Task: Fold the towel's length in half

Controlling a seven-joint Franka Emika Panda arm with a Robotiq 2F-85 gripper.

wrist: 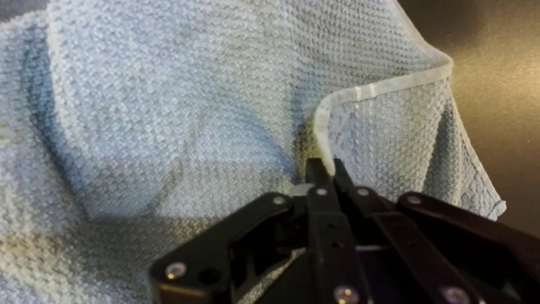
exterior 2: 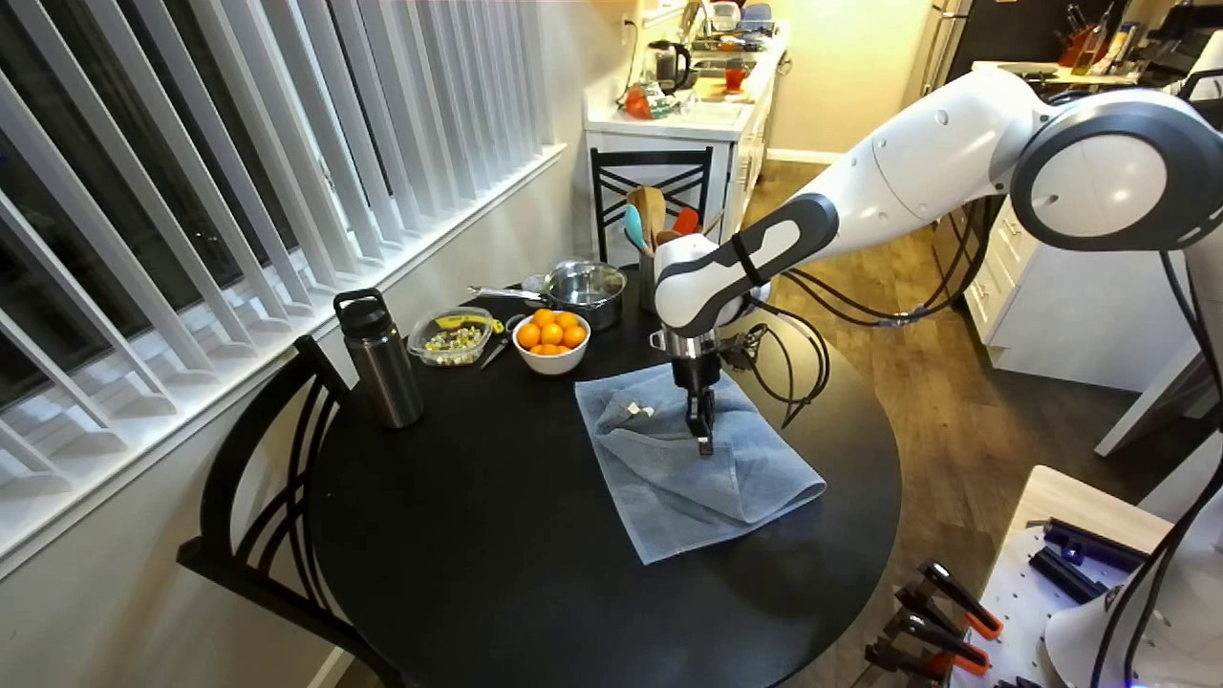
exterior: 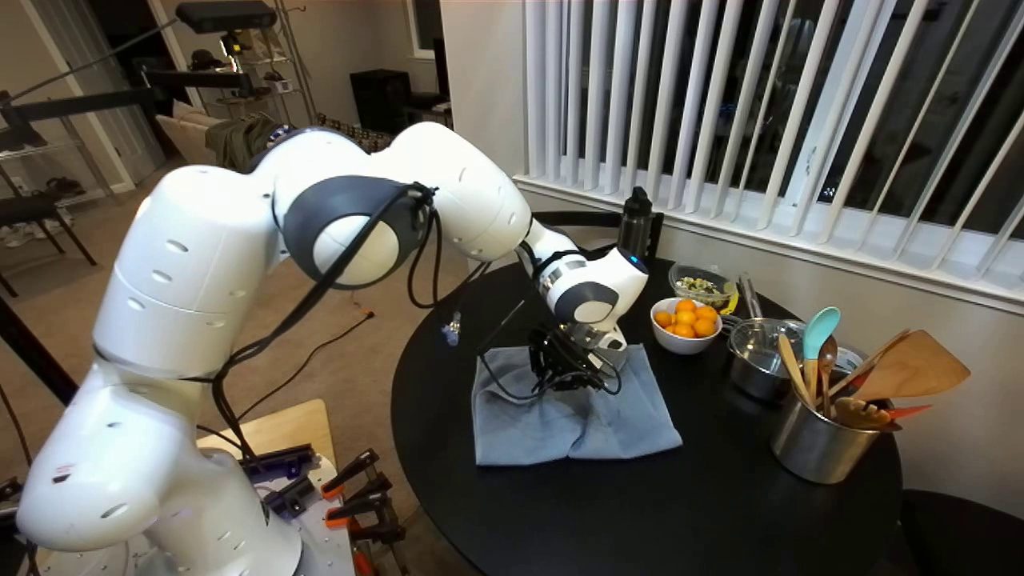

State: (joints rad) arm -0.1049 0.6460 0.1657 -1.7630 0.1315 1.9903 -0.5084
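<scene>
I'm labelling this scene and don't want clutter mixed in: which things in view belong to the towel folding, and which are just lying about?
Belong to the job:
towel, the thing to be folded
gripper, shut on the towel's pale edge

Just lying about:
white bowl of orange fruit
metal bottle
clear food container
saucepan
metal utensil holder

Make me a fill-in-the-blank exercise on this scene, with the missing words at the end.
1. Of open and shut, the fingers are ____ on the pale edging of the towel.
2. The fruit in the white bowl is coloured ____.
3. Rather than lying on its side, the metal bottle stands ____.
4. In an exterior view, the round table under the towel is coloured ____.

Missing words: shut; orange; upright; black.
</scene>
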